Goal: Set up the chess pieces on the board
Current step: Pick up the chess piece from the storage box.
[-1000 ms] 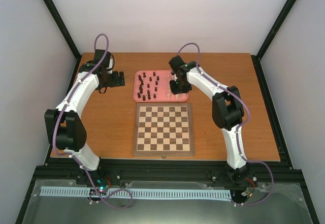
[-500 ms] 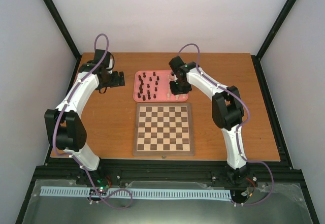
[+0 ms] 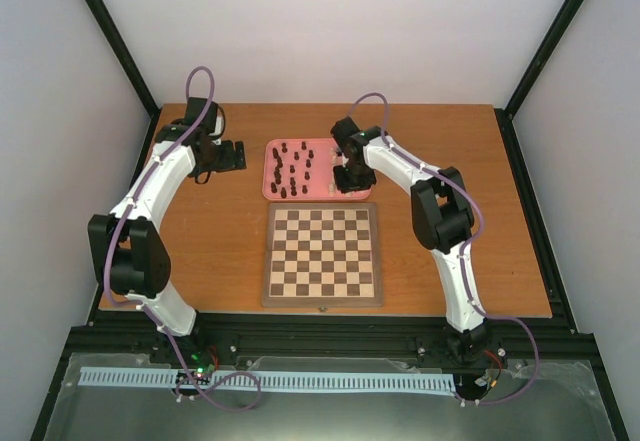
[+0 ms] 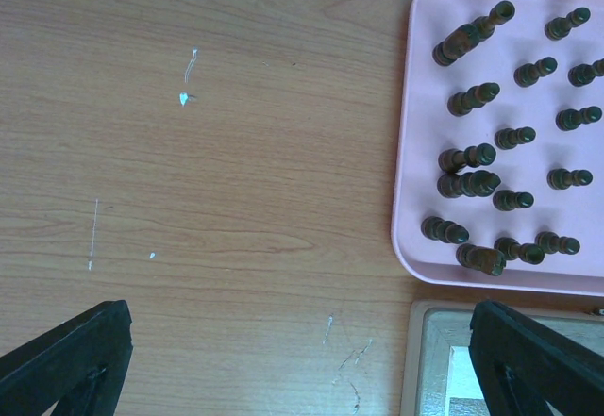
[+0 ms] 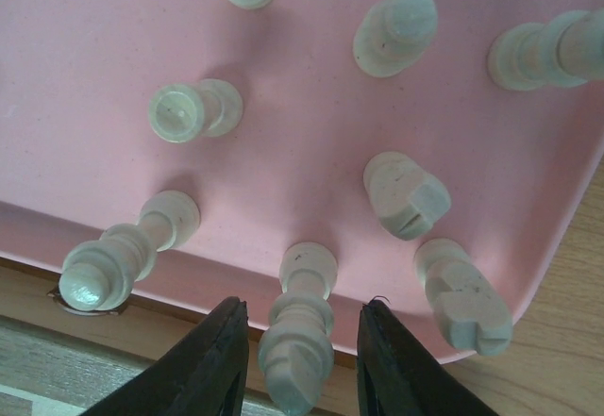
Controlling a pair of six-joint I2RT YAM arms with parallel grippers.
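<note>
The board (image 3: 323, 253) lies bare in the middle of the table, its corner showing in the left wrist view (image 4: 429, 359). Behind it the pink tray (image 3: 268, 189) holds several dark brown pieces (image 3: 290, 169) on its left, also in the left wrist view (image 4: 477, 185), and cream pieces (image 5: 193, 112) on its right. My right gripper (image 3: 345, 176) is low over the tray's near right part. It is open, with one finger on each side of an upright cream piece (image 5: 300, 326) and gaps on both sides. My left gripper (image 3: 240, 155) is open and empty over bare table left of the tray.
The tray's near rim (image 5: 217, 274) runs just behind my right fingers (image 5: 203, 364). Cream knights (image 5: 406, 194) stand close to the right of the piece between them. Scratched wooden table (image 4: 217, 199) lies under my left gripper.
My right gripper has shifted slightly left and nearer over the tray's cream pieces. The left arm has not moved.
</note>
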